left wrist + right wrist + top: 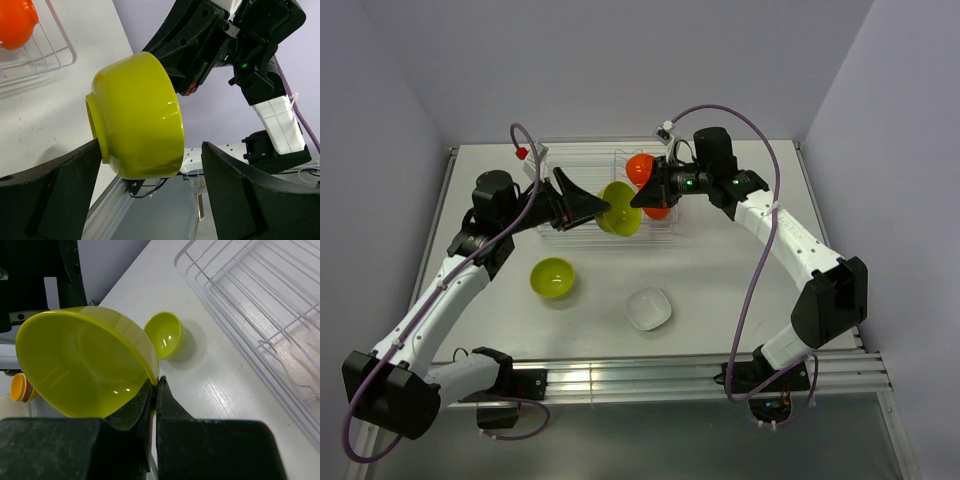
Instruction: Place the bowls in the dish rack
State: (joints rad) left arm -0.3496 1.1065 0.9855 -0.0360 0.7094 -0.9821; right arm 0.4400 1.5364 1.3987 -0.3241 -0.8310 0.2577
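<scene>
A lime-green bowl (620, 207) hangs tilted on its side over the front of the dish rack (582, 147). My right gripper (642, 197) is shut on its rim, pinching the edge (157, 382). My left gripper (592, 205) is open with its fingers on either side of the same bowl (135, 115). The bowl's foot is close to one finger (75, 175) and the other finger stands apart. Two orange bowls (640, 167) (658, 211) sit in the rack. A second lime-green bowl (552, 277) stands upright on the table, also in the right wrist view (165, 335).
A small white rounded dish (648, 308) lies on the table in front of the rack. The wire rack (260, 305) stands at the back by the wall, and one orange bowl (15, 22) shows in it in the left wrist view. Cables loop above both arms.
</scene>
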